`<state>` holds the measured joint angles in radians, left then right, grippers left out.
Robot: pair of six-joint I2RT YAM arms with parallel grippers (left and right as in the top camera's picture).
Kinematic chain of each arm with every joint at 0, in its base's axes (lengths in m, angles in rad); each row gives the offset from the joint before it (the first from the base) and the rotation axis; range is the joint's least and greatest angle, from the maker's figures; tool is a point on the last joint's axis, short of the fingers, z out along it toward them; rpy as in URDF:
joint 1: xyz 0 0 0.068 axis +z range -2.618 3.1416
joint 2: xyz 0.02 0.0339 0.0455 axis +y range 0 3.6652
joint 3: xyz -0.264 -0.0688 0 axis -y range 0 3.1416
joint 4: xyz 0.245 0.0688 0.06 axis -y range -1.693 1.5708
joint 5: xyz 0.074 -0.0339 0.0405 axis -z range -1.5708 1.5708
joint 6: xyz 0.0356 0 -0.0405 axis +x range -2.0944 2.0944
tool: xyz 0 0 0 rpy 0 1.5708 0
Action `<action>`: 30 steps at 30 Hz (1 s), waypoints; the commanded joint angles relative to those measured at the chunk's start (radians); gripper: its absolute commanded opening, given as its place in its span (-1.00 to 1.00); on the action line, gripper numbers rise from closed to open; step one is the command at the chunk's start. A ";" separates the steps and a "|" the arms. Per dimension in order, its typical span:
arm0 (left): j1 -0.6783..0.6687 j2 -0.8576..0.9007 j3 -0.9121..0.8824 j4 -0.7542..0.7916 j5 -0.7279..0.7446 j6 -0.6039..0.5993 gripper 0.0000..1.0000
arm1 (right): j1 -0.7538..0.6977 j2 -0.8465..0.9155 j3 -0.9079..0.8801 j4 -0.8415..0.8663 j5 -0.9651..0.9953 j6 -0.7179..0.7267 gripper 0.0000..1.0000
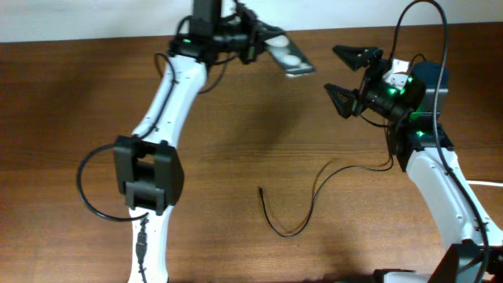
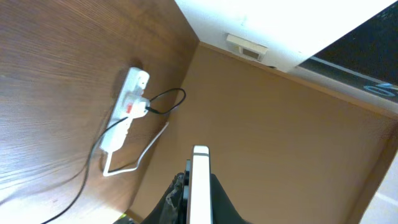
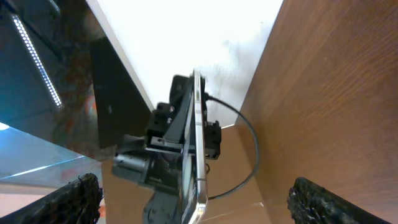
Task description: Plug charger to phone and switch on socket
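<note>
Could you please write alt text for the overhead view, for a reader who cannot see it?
The left gripper holds a flat black smartphone above a brown wooden table, facing the open, empty right gripper. A thin black charger cable lies loose on the table between the two white arms.

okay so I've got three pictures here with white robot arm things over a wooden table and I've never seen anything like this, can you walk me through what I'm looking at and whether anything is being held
These are two robot arms at a wooden table. One picture looks down from above; the other two come from small cameras on each arm's wrist.

From above, the left gripper is shut on the phone, holding it up off the table. Its own wrist camera sees the phone edge-on, and the right wrist camera sees it held in that gripper too.

The right gripper stands open and empty, facing the phone.

On the table lies the charger, a thin black cable with its free tip unplugged. The left wrist view shows the socket, a white power strip, with a cable plugged in.
</note>
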<state>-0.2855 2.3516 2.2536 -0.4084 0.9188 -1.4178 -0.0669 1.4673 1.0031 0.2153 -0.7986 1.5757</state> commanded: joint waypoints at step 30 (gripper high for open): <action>0.315 0.005 0.015 0.004 0.591 0.605 -1.00 | 0.885 0.226 0.055 -0.919 0.850 -0.977 0.97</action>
<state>0.0250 2.3516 2.2536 -0.4103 1.5146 -0.8261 0.8143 1.6894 1.0180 -0.7055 -0.0116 0.6014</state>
